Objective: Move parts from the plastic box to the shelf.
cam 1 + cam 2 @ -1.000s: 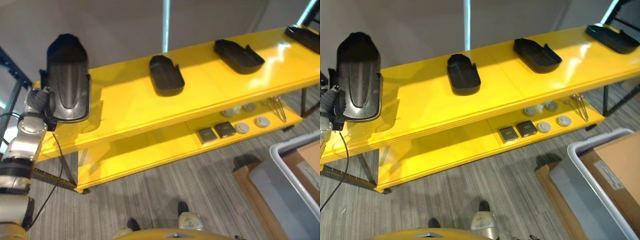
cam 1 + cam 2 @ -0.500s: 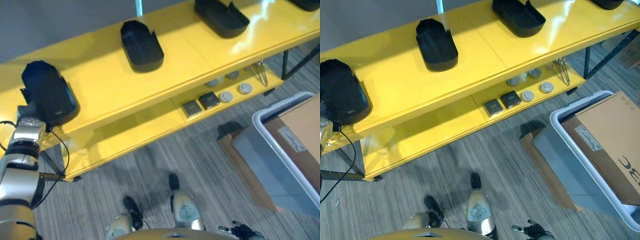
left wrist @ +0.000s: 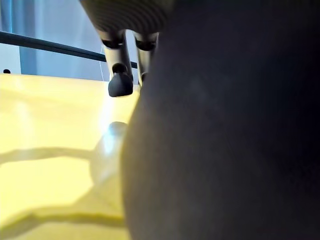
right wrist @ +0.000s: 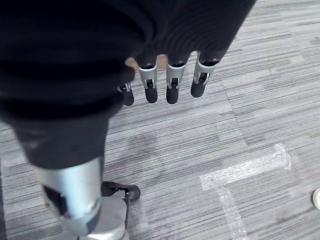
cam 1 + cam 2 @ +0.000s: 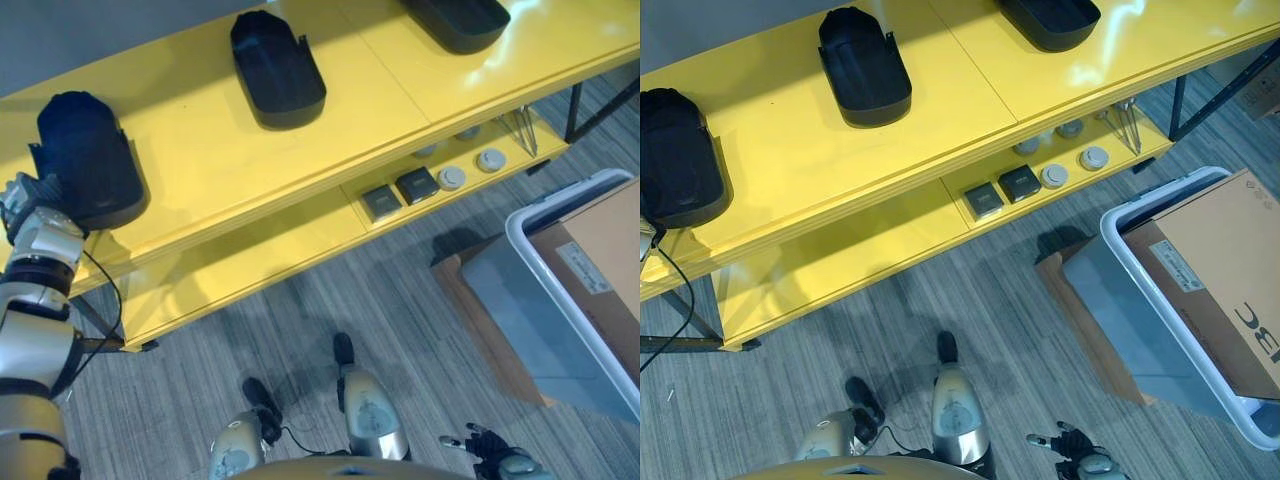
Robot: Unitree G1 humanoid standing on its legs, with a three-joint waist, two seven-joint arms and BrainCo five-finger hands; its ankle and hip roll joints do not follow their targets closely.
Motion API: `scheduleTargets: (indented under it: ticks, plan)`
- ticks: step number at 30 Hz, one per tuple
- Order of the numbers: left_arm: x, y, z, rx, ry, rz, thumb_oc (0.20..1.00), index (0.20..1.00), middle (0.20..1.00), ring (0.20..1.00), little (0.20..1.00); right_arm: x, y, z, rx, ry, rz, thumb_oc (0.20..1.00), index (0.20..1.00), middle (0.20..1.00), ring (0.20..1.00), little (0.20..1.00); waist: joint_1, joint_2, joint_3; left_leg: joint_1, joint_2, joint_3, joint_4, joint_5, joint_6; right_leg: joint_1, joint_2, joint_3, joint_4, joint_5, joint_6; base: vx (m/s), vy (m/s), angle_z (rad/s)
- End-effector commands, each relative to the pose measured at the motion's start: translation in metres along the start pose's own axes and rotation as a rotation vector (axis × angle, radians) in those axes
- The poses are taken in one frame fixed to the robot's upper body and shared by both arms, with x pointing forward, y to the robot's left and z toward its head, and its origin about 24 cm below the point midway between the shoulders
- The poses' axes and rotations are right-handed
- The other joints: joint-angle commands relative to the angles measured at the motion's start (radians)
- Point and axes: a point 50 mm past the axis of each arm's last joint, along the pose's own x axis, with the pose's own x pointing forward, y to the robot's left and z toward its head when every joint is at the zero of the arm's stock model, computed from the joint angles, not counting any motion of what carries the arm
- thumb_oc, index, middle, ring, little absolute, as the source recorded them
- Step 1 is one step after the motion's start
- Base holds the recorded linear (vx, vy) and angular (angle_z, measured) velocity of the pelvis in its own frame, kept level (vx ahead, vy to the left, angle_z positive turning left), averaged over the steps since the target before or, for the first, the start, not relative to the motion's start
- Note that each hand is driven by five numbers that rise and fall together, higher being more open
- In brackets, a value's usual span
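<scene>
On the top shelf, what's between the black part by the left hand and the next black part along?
Nothing: bare yellow shelf top separates the part at the left hand from the next part, seen in both eye views.

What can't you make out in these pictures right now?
- Left hand: its grip on the black part is hidden behind that part in the eye views and the left wrist view.
- Third black part: cut off by the top edge.
- Plastic box: contents covered by cardboard.
</scene>
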Motion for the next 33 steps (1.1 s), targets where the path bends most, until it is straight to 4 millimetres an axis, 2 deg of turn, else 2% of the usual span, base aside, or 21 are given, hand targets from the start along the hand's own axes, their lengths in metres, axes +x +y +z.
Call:
scheduleTargets:
  ticks: [1, 7, 8, 9, 14, 22, 27, 29, 30, 31, 32, 33]
  plan:
    - [0.012, 0.051, -0.007, 0.050, 0.025, 0.183, 0.200, 0.200, 0.200, 0.200, 0.200, -0.006, -0.008, -0.023, -0.028, 0.063, -0.010, 1.000, 1.000, 1.000, 1.000, 1.000, -0.002, -0.012, -0.049, -0.078, 0.096, -0.077, 0.116, -0.026, -0.023, -0.003, -0.073, 0.040, 0.074, -0.074, 0.076, 0.00, 0.000, 0.00]
    - [0.013, 0.053, -0.014, 0.018, 0.075, 0.194, 0.200, 0.200, 0.200, 0.200, 0.200, -0.006, -0.007, -0.025, -0.035, 0.070, -0.006, 1.000, 1.000, 1.000, 1.000, 1.000, -0.002, -0.015, -0.052, -0.076, 0.098, -0.074, 0.116, -0.026, -0.026, 0.003, -0.072, 0.042, 0.067, -0.074, 0.076, 0.00, 0.000, 0.00]
    - [0.013, 0.052, -0.016, 0.016, 0.085, 0.185, 0.947, 0.947, 0.947, 0.947, 0.947, -0.006, -0.006, -0.025, -0.034, 0.069, -0.005, 1.000, 1.000, 1.000, 1.000, 1.000, -0.002, -0.015, -0.051, -0.075, 0.099, -0.074, 0.117, -0.026, -0.025, 0.003, -0.072, 0.042, 0.067, -0.074, 0.076, 0.00, 0.000, 0.00]
    - [0.013, 0.051, -0.017, 0.015, 0.091, 0.177, 1.000, 1.000, 1.000, 1.000, 1.000, -0.006, -0.006, -0.025, -0.035, 0.068, -0.004, 1.000, 1.000, 1.000, 1.000, 1.000, -0.001, -0.016, -0.050, -0.076, 0.099, -0.075, 0.120, -0.027, -0.025, 0.003, -0.072, 0.043, 0.069, -0.074, 0.076, 0.00, 0.000, 0.00]
    - [0.012, 0.045, -0.022, -0.010, 0.103, 0.178, 1.000, 1.000, 1.000, 1.000, 1.000, -0.006, -0.002, -0.026, -0.038, 0.070, 0.004, 1.000, 1.000, 1.000, 1.000, 1.000, 0.004, -0.017, -0.055, -0.059, 0.094, -0.076, 0.107, -0.025, -0.025, 0.022, -0.071, 0.039, 0.059, -0.076, 0.074, 0.02, -0.001, 0.00]
    - [0.014, 0.059, -0.015, -0.107, 0.038, 0.223, 1.000, 1.000, 1.000, 1.000, 1.000, -0.007, 0.001, -0.031, -0.063, 0.083, -0.001, 1.000, 1.000, 1.000, 1.000, 1.000, 0.018, -0.011, -0.074, -0.022, 0.087, -0.079, 0.082, -0.023, -0.024, 0.066, -0.072, 0.024, 0.038, -0.078, 0.075, 0.00, 0.001, 0.00]
    - [0.004, 0.072, 0.025, -0.314, -0.229, 0.288, 1.000, 1.000, 1.000, 1.000, 1.000, -0.009, 0.009, -0.044, -0.068, 0.115, 0.000, 1.000, 1.000, 1.000, 1.000, 1.000, 0.041, -0.002, -0.104, 0.025, 0.075, -0.080, 0.040, -0.019, -0.022, 0.115, -0.075, 0.005, 0.015, -0.079, 0.080, 0.05, -0.001, 0.04]
    - [-0.017, 0.080, 0.054, -0.440, -0.458, 0.333, 1.000, 1.000, 1.000, 1.000, 1.000, -0.011, 0.020, -0.050, -0.046, 0.133, 0.011, 1.000, 1.000, 1.000, 1.000, 1.000, 0.067, 0.002, -0.126, 0.047, 0.063, -0.089, 0.015, -0.017, -0.019, 0.141, -0.078, -0.009, -0.001, -0.076, 0.082, 0.09, -0.003, 0.14]
    - [-0.021, 0.082, 0.057, -0.458, -0.491, 0.341, 1.000, 1.000, 1.000, 1.000, 1.000, -0.011, 0.022, -0.051, -0.045, 0.137, 0.013, 1.000, 1.000, 1.000, 1.000, 1.000, 0.071, 0.002, -0.129, 0.049, 0.061, -0.091, 0.012, -0.016, -0.019, 0.145, -0.079, -0.011, -0.003, -0.076, 0.083, 0.09, -0.015, 0.20]
    - [-0.033, 0.086, 0.065, -0.520, -0.586, 0.321, 1.000, 1.000, 1.000, 1.000, 1.000, -0.012, 0.028, -0.053, -0.038, 0.147, 0.020, 1.000, 1.000, 1.000, 1.000, 1.000, 0.087, 0.001, -0.140, 0.055, 0.055, -0.101, 0.003, -0.016, -0.018, 0.155, -0.080, -0.018, -0.011, -0.074, 0.085, 0.08, -0.031, 0.17]
    - [-0.058, 0.086, 0.077, -0.593, -0.727, 0.258, 1.000, 1.000, 1.000, 1.000, 1.000, -0.013, 0.038, -0.055, -0.036, 0.157, 0.028, 1.000, 1.000, 1.000, 1.000, 1.000, 0.111, -0.004, -0.152, 0.061, 0.048, -0.115, -0.006, -0.017, -0.019, 0.169, -0.082, -0.030, -0.021, -0.073, 0.088, 0.06, -0.031, 0.11]
    - [-0.058, 0.086, 0.075, -0.593, -0.723, 0.259, 1.000, 1.000, 1.000, 1.000, 1.000, -0.013, 0.038, -0.055, -0.039, 0.156, 0.027, 1.000, 1.000, 1.000, 1.000, 1.000, 0.109, -0.003, -0.155, 0.059, 0.048, -0.114, -0.008, -0.013, -0.019, 0.166, -0.081, -0.029, -0.023, -0.069, 0.087, 0.05, -0.033, 0.06]
